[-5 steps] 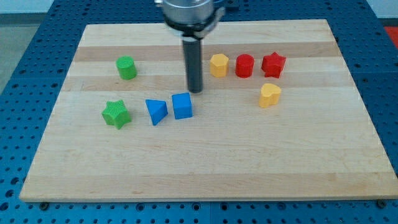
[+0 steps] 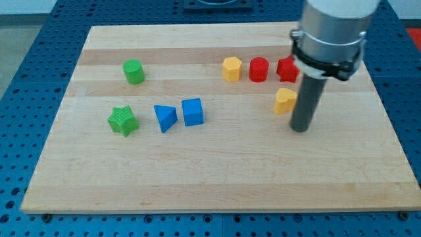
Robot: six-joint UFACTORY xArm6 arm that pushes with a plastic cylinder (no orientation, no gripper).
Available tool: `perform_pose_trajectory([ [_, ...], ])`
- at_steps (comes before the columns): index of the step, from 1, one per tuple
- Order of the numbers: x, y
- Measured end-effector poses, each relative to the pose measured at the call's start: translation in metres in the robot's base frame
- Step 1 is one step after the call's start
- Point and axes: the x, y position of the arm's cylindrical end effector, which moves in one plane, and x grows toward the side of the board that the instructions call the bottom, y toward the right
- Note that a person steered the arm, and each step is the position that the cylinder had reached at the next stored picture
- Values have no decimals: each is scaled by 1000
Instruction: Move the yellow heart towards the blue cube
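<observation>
The yellow heart [image 2: 284, 101] lies right of the board's middle. The blue cube [image 2: 193, 112] lies near the middle, well to the heart's left. My tip [image 2: 300, 128] rests on the board just to the right of and below the yellow heart; the rod covers the heart's right edge. Whether they touch cannot be told.
A blue triangular block [image 2: 165, 118] sits left of the blue cube. A green star [image 2: 122, 121] and a green cylinder [image 2: 134, 71] lie at the left. A yellow hexagon [image 2: 231, 68], a red cylinder [image 2: 258, 69] and a red star [image 2: 287, 68] form a row above the heart.
My tip has moved from just above the blue cube to the right and down, to beside the yellow heart. No block has moved.
</observation>
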Motion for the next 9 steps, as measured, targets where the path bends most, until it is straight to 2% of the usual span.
perform_pose_trajectory([
  [3,-27,2],
  [9,-45,-30],
])
